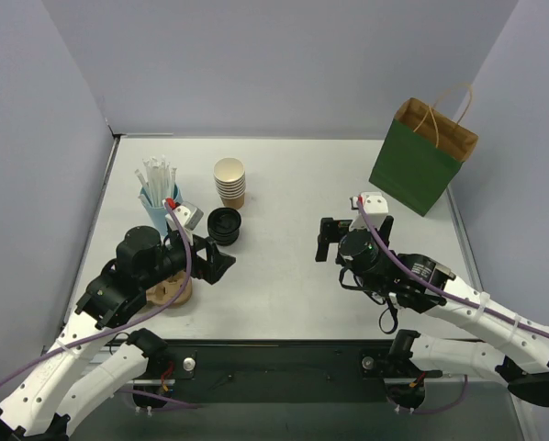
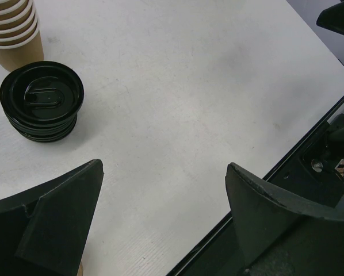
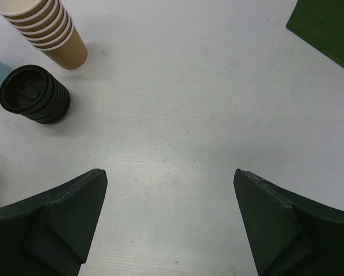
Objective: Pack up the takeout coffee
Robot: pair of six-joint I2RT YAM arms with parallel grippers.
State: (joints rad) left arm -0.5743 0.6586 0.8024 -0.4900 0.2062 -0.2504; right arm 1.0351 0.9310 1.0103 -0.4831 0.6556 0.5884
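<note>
No lidded kraft cup shows in any view; the takeout coffee is hidden or out of view. A tan object (image 1: 169, 292) lies partly under my left arm and I cannot tell what it is. My left gripper (image 1: 221, 264) is open and empty, low over the table just right of that object, with only bare table between its fingers in the left wrist view (image 2: 163, 165). My right gripper (image 1: 322, 241) is open and empty at mid-table, pointing down, and shows in the right wrist view (image 3: 169, 171). The green paper bag (image 1: 421, 156) stands open at the back right.
A stack of loose black lids (image 1: 225, 225) (image 2: 42, 100) (image 3: 34, 93) sits beside a stack of lidless tan cups (image 1: 229, 181) (image 2: 14, 34) (image 3: 45, 29). A blue cup with white straws (image 1: 160, 197) stands at the left. The table's front edge (image 2: 264, 178) is close.
</note>
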